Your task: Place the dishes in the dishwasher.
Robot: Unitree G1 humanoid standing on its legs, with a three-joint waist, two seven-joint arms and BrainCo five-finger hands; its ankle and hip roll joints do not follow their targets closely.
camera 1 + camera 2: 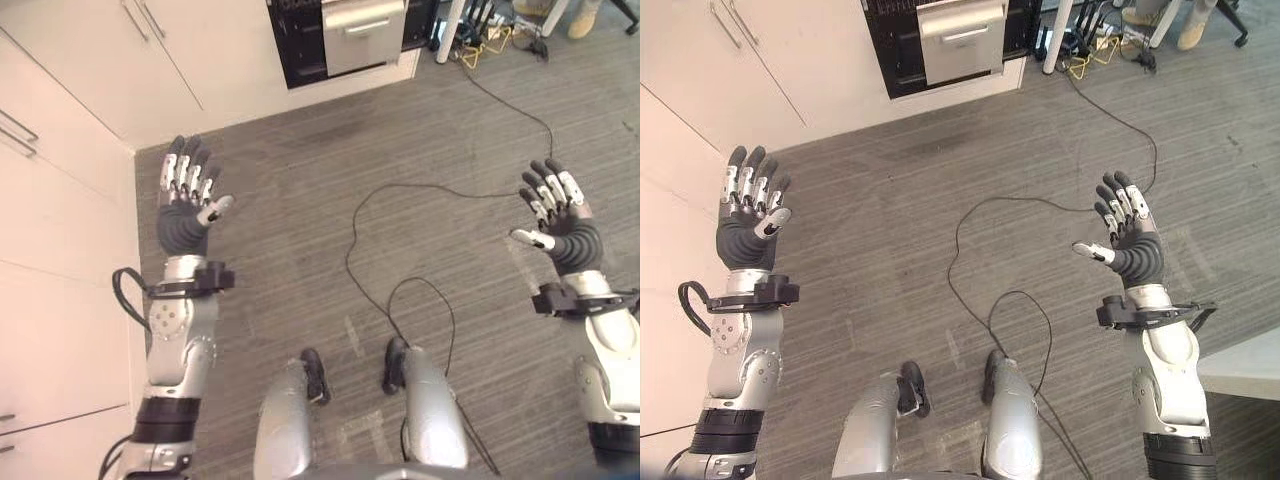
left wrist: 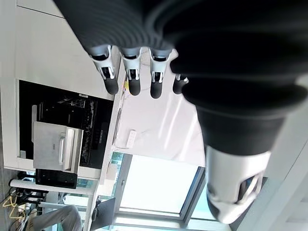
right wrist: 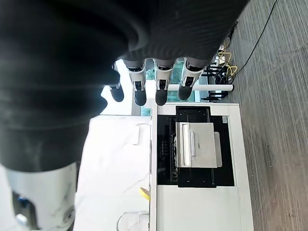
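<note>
Both the left robot hand (image 1: 188, 195) and the right robot hand (image 1: 553, 212) are hovering wide and empty over the floor (image 1: 400, 170), the dishwasher (image 1: 345, 35) is standing open at upper centre, and any dishes, probably hard, slippery and breakable, are wanting a rim grip.

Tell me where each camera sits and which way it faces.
Left eye view: on the head, looking down at grey floor; left hand and right hand raised, open.
Right eye view: beside it, same scene, slightly offset.
Left wrist view: along the left hand's fingers toward the dishwasher.
Right wrist view: along the right hand's fingers toward the same dishwasher.
Shared: all four show the dishwasher with its silver front.
</note>
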